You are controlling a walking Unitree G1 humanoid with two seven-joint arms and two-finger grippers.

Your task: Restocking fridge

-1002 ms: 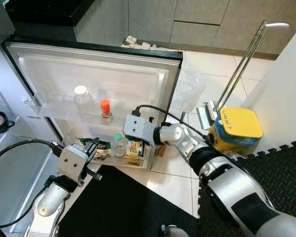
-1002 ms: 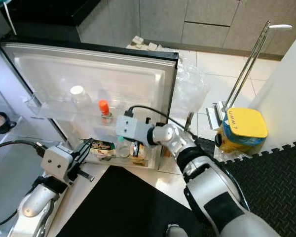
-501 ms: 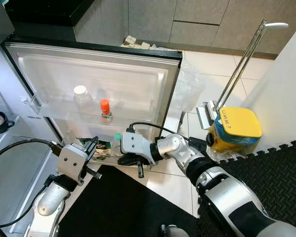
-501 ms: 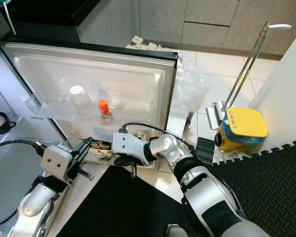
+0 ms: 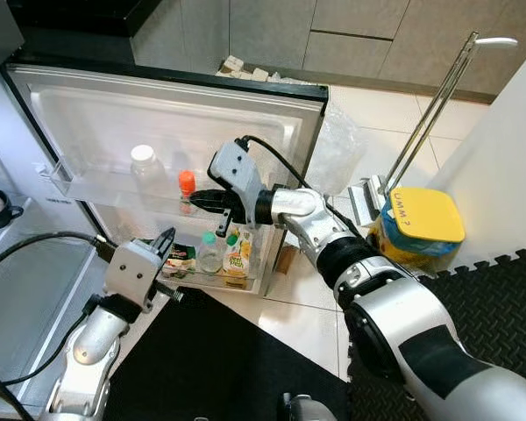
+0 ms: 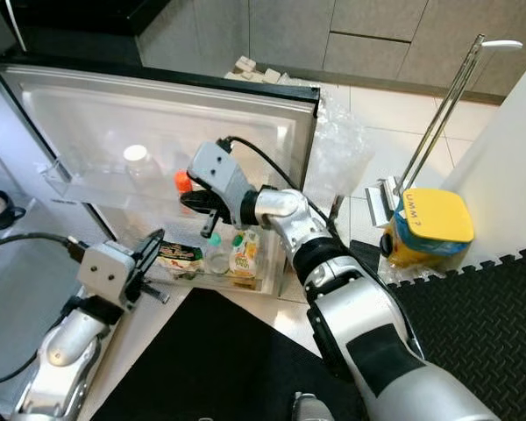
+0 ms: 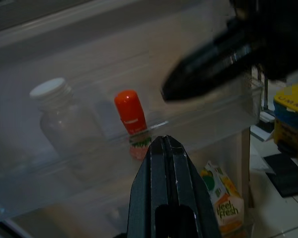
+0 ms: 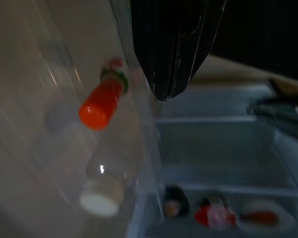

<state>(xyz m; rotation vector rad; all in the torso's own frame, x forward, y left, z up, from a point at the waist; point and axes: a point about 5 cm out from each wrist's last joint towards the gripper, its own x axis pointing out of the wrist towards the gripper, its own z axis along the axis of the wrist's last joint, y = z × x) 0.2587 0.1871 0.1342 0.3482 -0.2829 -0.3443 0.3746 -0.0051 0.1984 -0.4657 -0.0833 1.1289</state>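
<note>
1. The fridge door [image 5: 245, 123] stands open, with two clear door shelves.
2. On the upper door shelf [image 5: 114, 195] stand a white-capped clear bottle [image 5: 145, 172] and, beside it, an orange-capped bottle [image 5: 187, 186], both upright.
3. On the lower door shelf [image 5: 212, 282] sit a small green-capped bottle [image 5: 209, 253] and a juice carton [image 5: 237, 258] near its outer end, touching.
4. The right gripper [image 5: 209, 200] hovers at the upper shelf's front edge, just beside the orange-capped bottle, jaws together, empty.
5. The left gripper [image 5: 165, 242] sits low by the lower shelf's inner end, jaws pressed together, empty.
</note>
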